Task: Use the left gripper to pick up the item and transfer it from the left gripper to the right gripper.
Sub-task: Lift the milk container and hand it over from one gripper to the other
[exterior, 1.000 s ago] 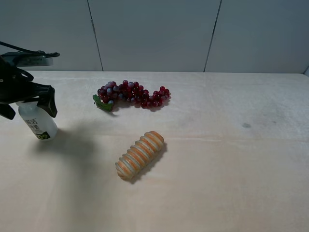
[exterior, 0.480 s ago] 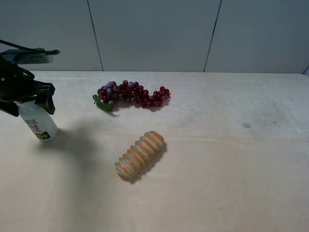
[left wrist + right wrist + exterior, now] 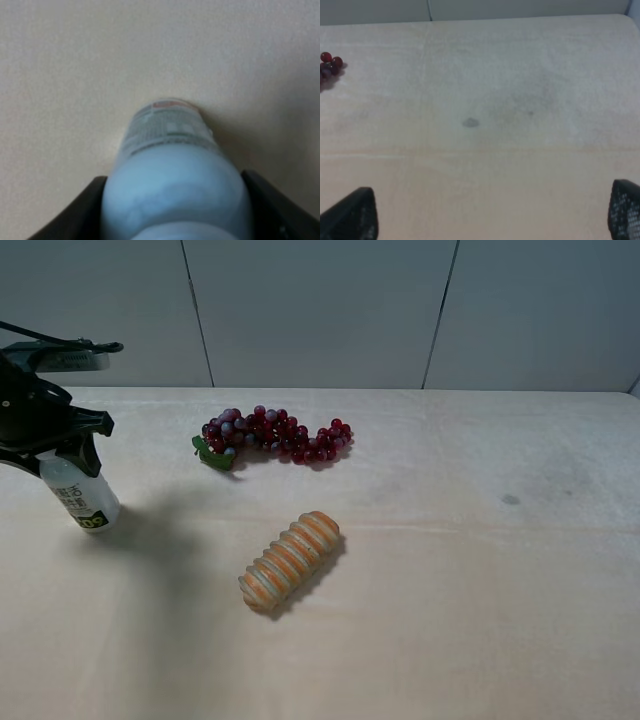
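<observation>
Across the whole scene spreads a pale beige tabletop [image 3: 480, 630]; positions below are given from the orange ridged bread roll [image 3: 290, 560] lying on it. Far left of the roll and slightly behind it, the black pincer left gripper [image 3: 55, 455] on its long black arm is pressed against both sides of the item's upper body, as the left wrist view confirms [image 3: 172, 210]. The black right gripper [image 3: 487, 215] shows only two fingertips, spread wide apart with nothing between them, over bare table well right of the roll. Behind the roll lies a red grape bunch [image 3: 275, 435] with a green leaf. The small translucent-white plastic bottle [image 3: 82, 498], labelled in black with a yellow-green mark, leans in the left gripper; its base still rests on the tabletop. A small dark smudge [image 3: 510, 500] marks the table right of the roll.
</observation>
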You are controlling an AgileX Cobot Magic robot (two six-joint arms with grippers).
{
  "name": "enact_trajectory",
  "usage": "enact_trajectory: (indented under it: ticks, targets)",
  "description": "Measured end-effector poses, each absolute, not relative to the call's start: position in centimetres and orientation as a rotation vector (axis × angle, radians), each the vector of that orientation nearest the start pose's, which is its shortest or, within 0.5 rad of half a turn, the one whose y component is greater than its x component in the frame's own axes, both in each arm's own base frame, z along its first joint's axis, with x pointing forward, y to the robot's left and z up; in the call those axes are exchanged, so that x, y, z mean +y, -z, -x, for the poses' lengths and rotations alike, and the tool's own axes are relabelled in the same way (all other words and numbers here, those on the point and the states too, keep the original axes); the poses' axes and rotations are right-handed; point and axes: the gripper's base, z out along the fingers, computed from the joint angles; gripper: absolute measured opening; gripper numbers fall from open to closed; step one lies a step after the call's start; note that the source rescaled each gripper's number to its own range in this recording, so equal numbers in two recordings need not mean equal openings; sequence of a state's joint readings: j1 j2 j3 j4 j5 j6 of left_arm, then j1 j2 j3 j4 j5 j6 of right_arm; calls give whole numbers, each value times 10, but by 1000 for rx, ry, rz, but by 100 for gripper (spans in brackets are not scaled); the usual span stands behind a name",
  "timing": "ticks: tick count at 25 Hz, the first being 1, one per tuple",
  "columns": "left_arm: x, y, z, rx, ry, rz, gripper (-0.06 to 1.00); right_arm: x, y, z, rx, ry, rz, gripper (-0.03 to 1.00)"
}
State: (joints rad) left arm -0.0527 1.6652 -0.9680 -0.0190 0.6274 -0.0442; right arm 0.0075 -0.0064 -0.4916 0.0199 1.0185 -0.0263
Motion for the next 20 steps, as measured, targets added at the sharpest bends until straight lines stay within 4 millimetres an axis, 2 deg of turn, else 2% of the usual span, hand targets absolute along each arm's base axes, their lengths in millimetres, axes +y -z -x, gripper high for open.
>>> enact_trajectory:
  ticks: [5,9,12,20]
  targets:
    - [-18,-198,-315,2808,44,7,0,2,-278,3,2004,-12,34,100]
    - [-18,-226,-314,2776,47,5,0,2,-278,3,2004,-12,34,100]
    - [-18,-245,-308,2748,50,4,0,2,-278,3,2004,-12,34,100]
    - [-22,-276,-286,2721,159,58,0,2,-278,3,2004,-12,34,100]
